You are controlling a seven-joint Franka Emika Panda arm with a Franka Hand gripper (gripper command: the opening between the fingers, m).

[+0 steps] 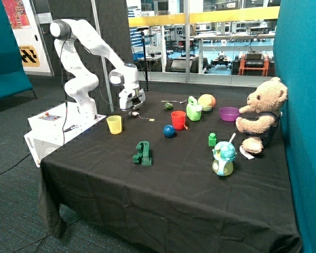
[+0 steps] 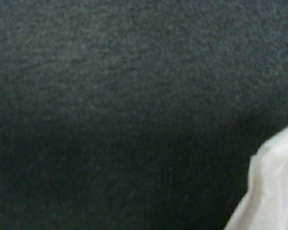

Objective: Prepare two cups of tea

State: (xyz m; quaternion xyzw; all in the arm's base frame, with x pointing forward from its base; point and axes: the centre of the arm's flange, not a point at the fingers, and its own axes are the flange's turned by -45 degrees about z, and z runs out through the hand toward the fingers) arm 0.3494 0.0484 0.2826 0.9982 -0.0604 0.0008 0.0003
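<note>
Gripper (image 1: pixel 133 110) low on cloth (image 1: pixel 163 179), just beyond yellow cup (image 1: pixel 115 124), over tea bag (image 2: pixel 271 191); string and tag (image 1: pixel 151 119) trail toward red cup (image 1: pixel 178 119) at cup's 9 o'clock. Jaw state: cannot tell. Likely positioned for pickup; both cups look unfilled.

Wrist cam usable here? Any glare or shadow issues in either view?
Wrist view: out of focus, only black cloth and a white tea bag corner, darker band across the middle. Outside view: even light, bright windows behind, gripper low beside the yellow cup.
</note>
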